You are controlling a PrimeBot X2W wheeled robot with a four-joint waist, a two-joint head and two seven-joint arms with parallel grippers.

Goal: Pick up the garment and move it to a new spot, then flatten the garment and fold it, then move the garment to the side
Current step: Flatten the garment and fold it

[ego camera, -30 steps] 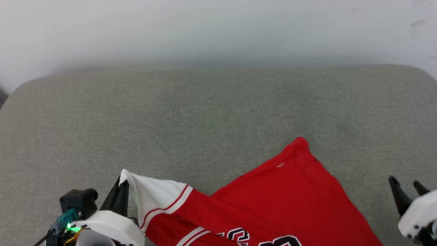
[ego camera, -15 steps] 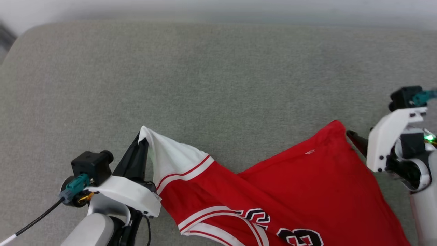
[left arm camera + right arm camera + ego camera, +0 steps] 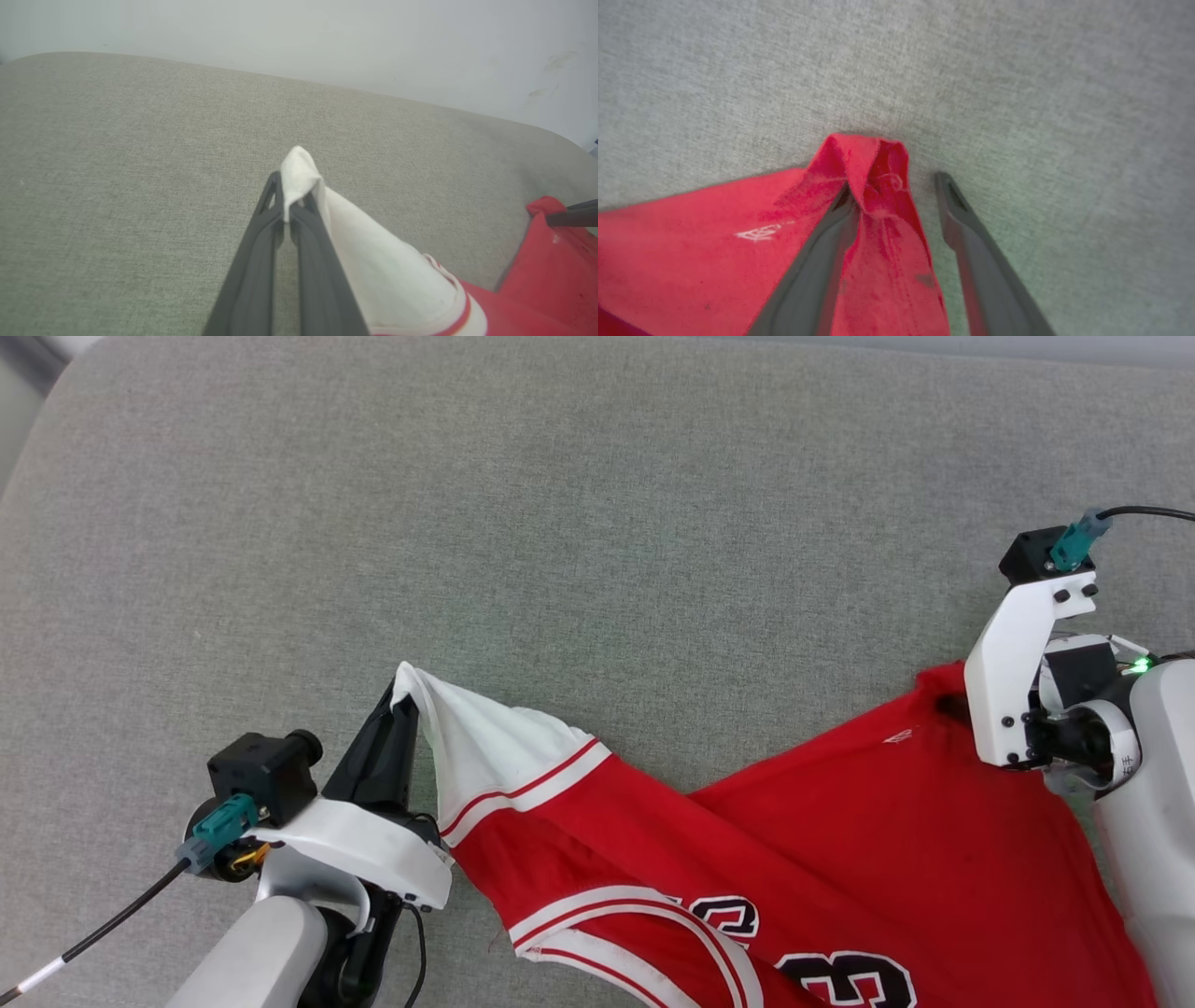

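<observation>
Your left gripper (image 3: 287,196) pinches the shirt (image 3: 794,840) by its sleeve (image 3: 485,747); close your open right gripper (image 3: 896,186) squarely on the red corner (image 3: 873,158) before lifting.

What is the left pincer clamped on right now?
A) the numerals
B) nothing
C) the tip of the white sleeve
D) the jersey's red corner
C: the left pincer is shut on the tip of the white sleeve of the garment; the right pincer, jaws apart, straddles the red corner.
</observation>
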